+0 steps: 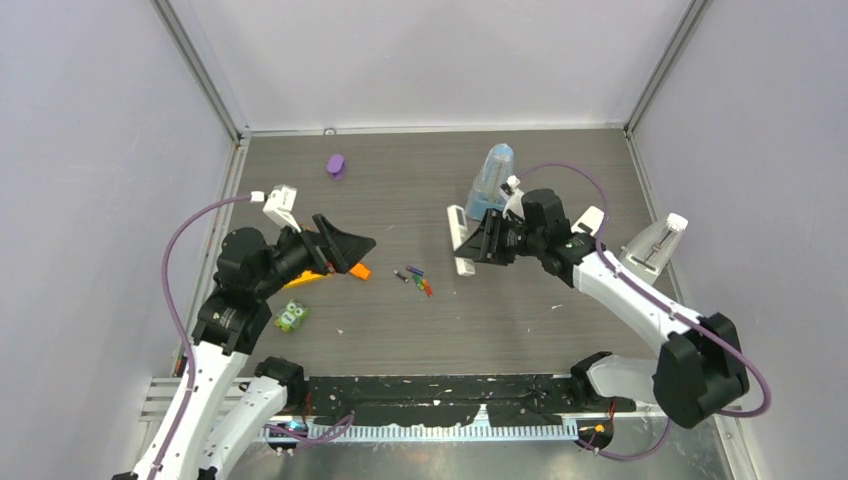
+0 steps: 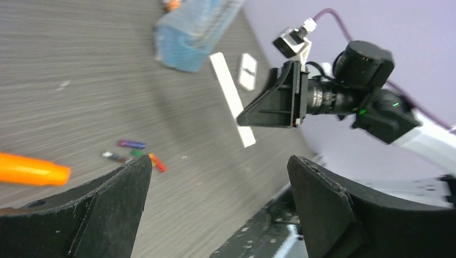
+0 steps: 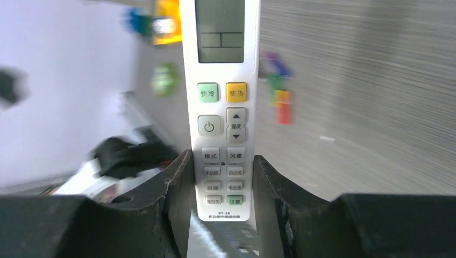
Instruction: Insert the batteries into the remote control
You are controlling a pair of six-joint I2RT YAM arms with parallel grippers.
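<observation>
The right gripper (image 3: 220,185) is closed on the remote control (image 3: 220,64), across the long edges at its button end. It is judged light, stiff and smooth, so a slip is possible. The batteries (image 1: 416,279) are seen near it on the table. The left gripper (image 2: 219,166) is opened wide.

remote (image 3: 220,107): white plastic, smooth, slightly glossy
table (image 3: 365,80): grey wood-grain, matt
right fingers (image 3: 175,209): black plastic, matt, rough edges
bottle (image 1: 495,170): translucent blue plastic
batteries (image 1: 415,280): coloured wrappers

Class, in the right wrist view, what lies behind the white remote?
Past the remote, clamped in the right gripper, the batteries peek beside its edge on the table. Anything behind it, and its back face, is covered.
</observation>
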